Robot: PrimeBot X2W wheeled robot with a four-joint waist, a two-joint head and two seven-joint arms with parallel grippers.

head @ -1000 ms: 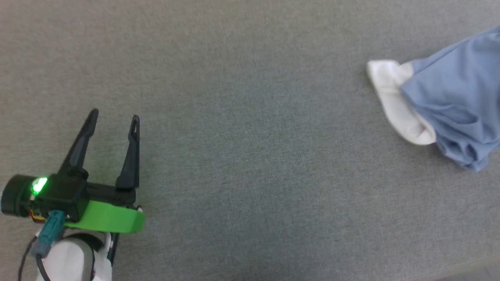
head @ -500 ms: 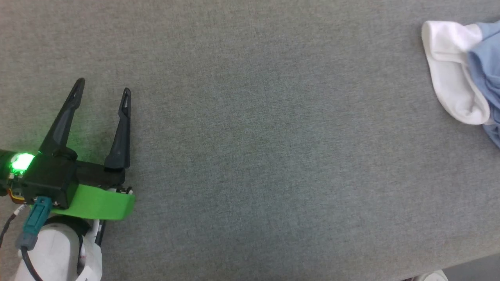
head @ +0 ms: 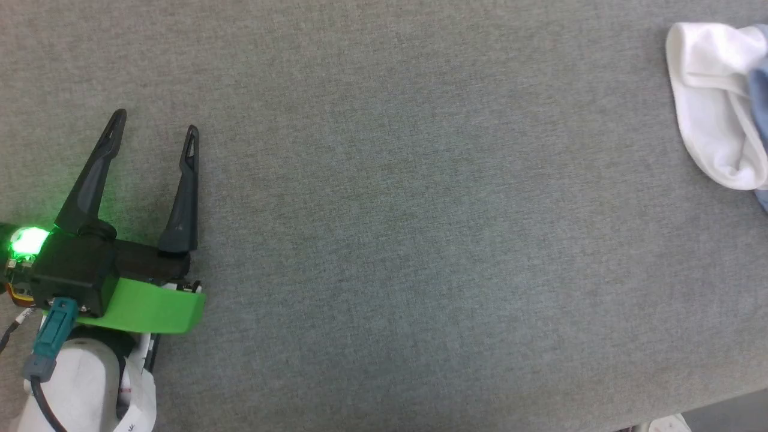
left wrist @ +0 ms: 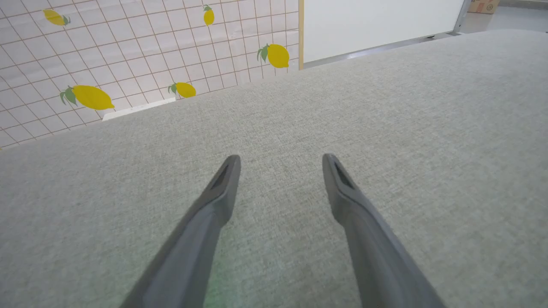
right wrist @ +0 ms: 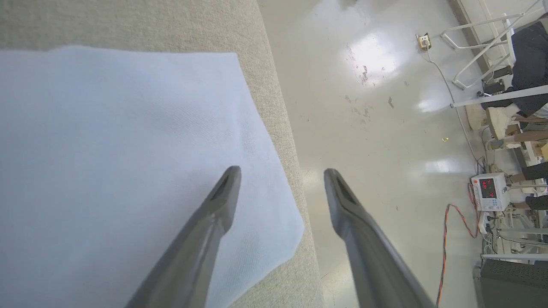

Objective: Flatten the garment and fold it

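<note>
At the far right edge of the head view lies the garment (head: 714,120), showing a bunched white part with a sliver of light blue behind it. In the right wrist view the garment (right wrist: 115,162) spreads flat as a light blue sheet, one corner near the table's edge. My right gripper (right wrist: 280,171) hovers open above that corner, nothing between its fingers; one finger is over the cloth, the other over the floor. My left gripper (head: 155,120) stands open over bare grey table at the left, far from the garment, and its open fingers (left wrist: 222,192) hold nothing.
The grey fabric table (head: 390,240) stretches between my left gripper and the garment. Its edge (right wrist: 282,107) drops to a shiny floor with cables, a metal rack and equipment (right wrist: 488,192). A lemon-patterned tiled wall (left wrist: 128,55) stands beyond the table.
The garment has slid right and up in the head view, so less blue shows. The left gripper sits a little higher and further left in that view; much of this looks like camera motion.
</note>
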